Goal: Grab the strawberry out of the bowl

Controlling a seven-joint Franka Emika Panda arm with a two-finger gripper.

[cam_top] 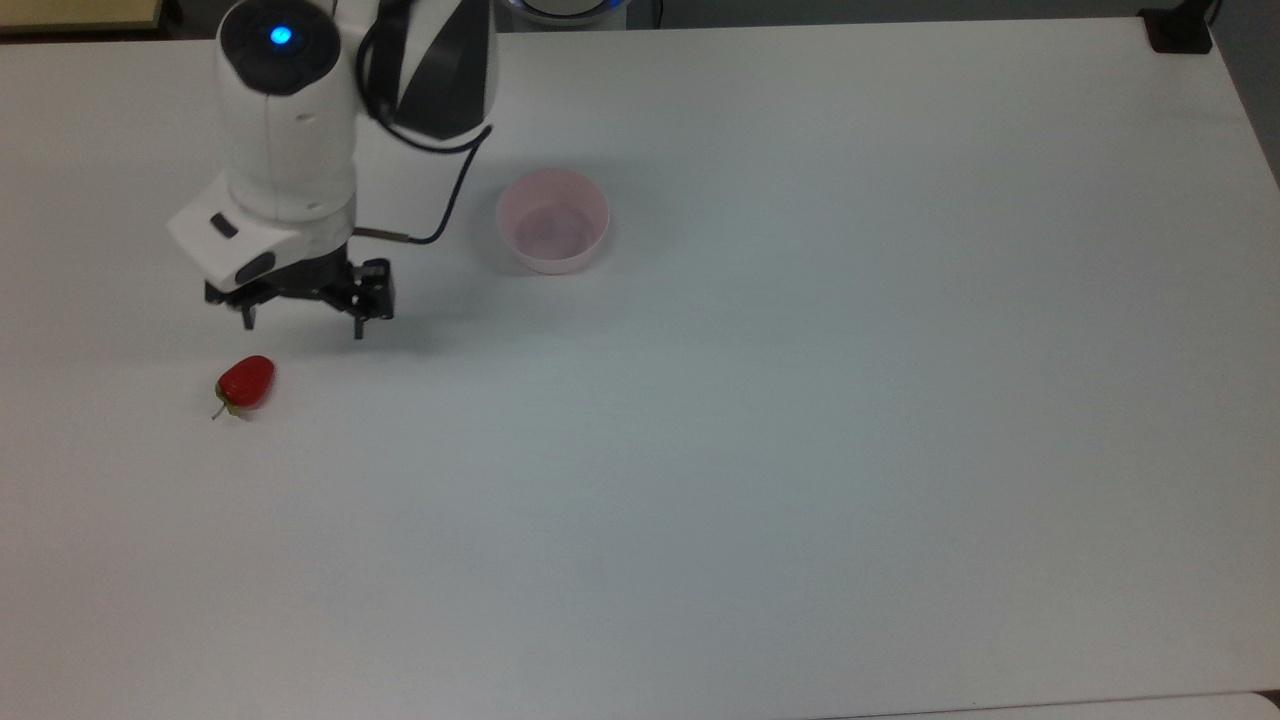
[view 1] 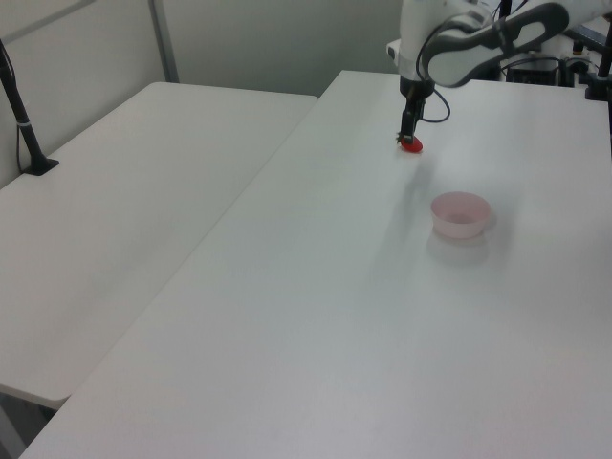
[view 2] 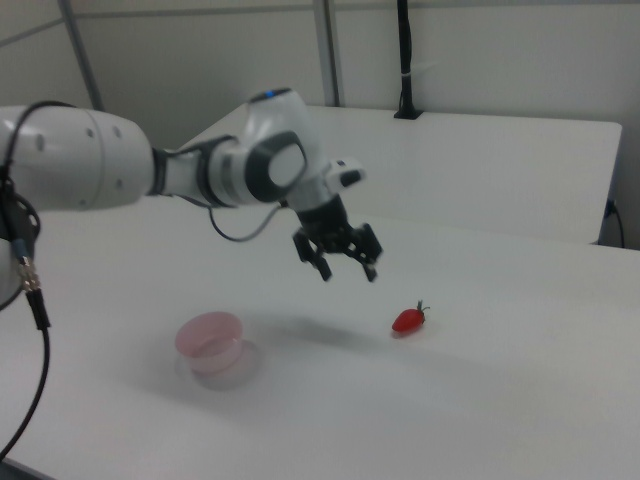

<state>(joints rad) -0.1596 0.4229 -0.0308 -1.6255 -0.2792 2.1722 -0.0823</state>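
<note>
The red strawberry [cam_top: 245, 383] lies on its side on the white table [cam_top: 800, 400], toward the top view's left, its stem pointing down-left. It also shows on the table as the strawberry [view 2: 408, 319] and the strawberry [view 1: 410, 145]. My gripper [cam_top: 301, 323] hangs open above the table, up and to the right of the strawberry in the top view, with nothing between its fingers. In the right view the gripper [view 2: 346, 271] floats up-left of the fruit. The pale pink bowl [cam_top: 552, 220] stands empty, to the right of the arm in the top view; bowl [view 2: 212, 342], bowl [view 1: 460, 212].
A second white table [view 1: 124, 210] adjoins on the left view's left, with a black post [view 1: 21, 115] on it. A black cable [cam_top: 440, 210] loops from the wrist toward the bowl. A black clamp [cam_top: 1178, 30] sits at the top view's upper right corner.
</note>
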